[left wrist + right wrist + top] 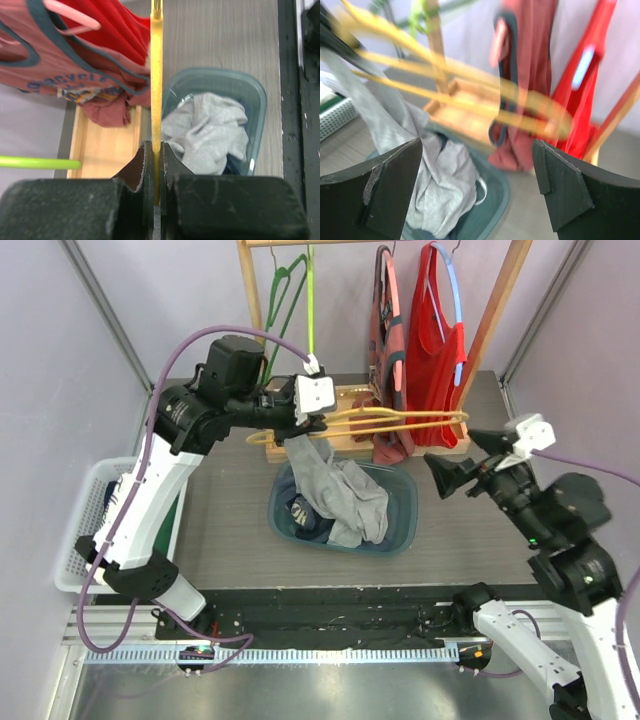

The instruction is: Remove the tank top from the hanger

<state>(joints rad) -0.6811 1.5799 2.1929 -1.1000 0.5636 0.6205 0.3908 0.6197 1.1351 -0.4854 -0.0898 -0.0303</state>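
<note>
Tank top (340, 495) drapes off hanger (400, 423); left wrist misses.

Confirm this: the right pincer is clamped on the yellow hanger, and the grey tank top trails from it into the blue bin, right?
Not quite. The left pincer is clamped on the yellow hanger, as the left wrist view shows; the grey tank top does trail into the blue bin.

You see the yellow hanger (156, 75) held level in the air over the teal bin (408, 528), pinched partway along in the left gripper (156, 155). The grey tank top (345, 495) drapes from that pinched part. Its upper part is stretched taut, and the rest is crumpled inside the bin.
</note>
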